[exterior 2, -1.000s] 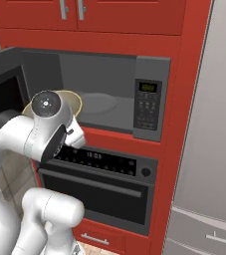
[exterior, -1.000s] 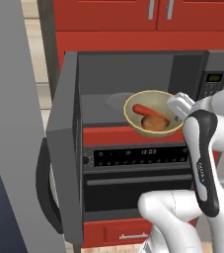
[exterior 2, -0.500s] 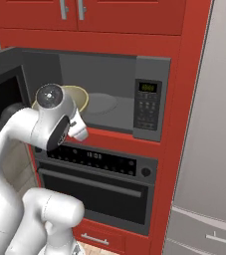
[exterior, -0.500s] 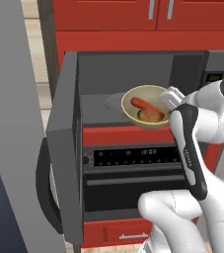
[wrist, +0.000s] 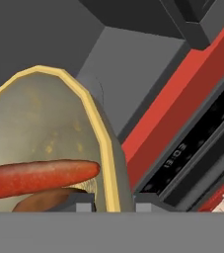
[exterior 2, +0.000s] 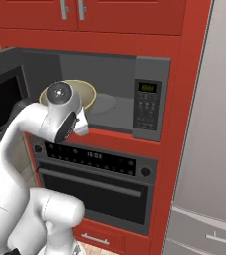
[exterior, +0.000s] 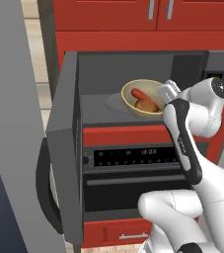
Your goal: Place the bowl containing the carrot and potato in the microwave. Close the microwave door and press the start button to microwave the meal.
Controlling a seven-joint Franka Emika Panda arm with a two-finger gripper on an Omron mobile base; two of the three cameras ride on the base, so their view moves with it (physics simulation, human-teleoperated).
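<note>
- The bowl (exterior: 142, 97) sits in the centre of the left base view, its tan inside facing up, at the open mouth of the microwave (exterior: 192, 74) and over its grey floor.
- The carrot (exterior: 140, 95) lies inside with its long axis running from upper left to lower right in that view; in the hand view the carrot (wrist: 37, 178) lies nearly level across the lower left.
- The potato (exterior: 146, 105) rests just below the carrot, touching it.
- The gripper (wrist: 113, 201) pinches the bowl's rim (wrist: 106, 163) — one finger inside, one outside.
- The microwave door (exterior: 66, 148) stands swung wide at the left of the frame, handle outward.
- Compared with half a second ago, the bowl is farther inside the cavity — the arm's elbow has risen and reached further in.
</note>
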